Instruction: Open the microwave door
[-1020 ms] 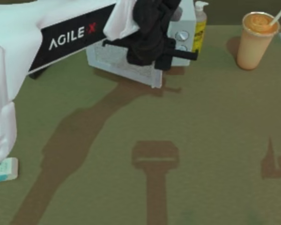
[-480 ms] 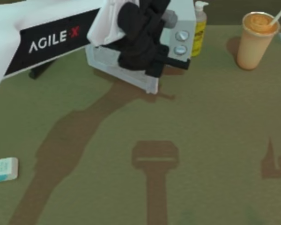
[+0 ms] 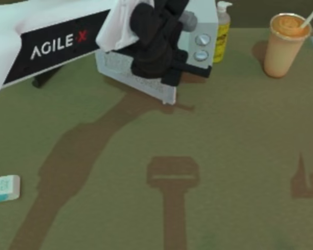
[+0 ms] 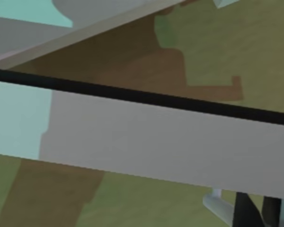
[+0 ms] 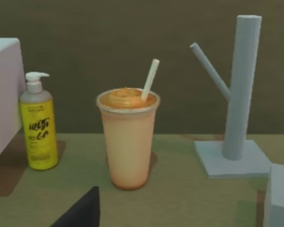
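The pale blue-white microwave (image 3: 206,18) stands at the back of the table, its two grey knobs (image 3: 202,47) facing front. The microwave door (image 3: 117,67), with its speckled mesh window, stands swung out at an angle, its free edge toward the table's middle. My left gripper (image 3: 172,70) sits over that free edge, shut on the door's handle. In the left wrist view the door (image 4: 170,142) is a broad pale band, and the handle (image 4: 217,203) runs into my left gripper (image 4: 260,213). My right gripper (image 5: 85,213) shows only as a dark corner, parked out of the top view.
A yellow pump bottle (image 3: 221,31) stands against the microwave's right side. An orange drink cup with a straw (image 3: 284,44) is at the back right, with a grey branched stand (image 5: 239,94) beyond it. A teal-and-white box (image 3: 4,188) lies at the left edge.
My left arm drew back to the left with the gripper on the door. The door's free edge shifted slightly left and forward. Over the last half second almost nothing moved.
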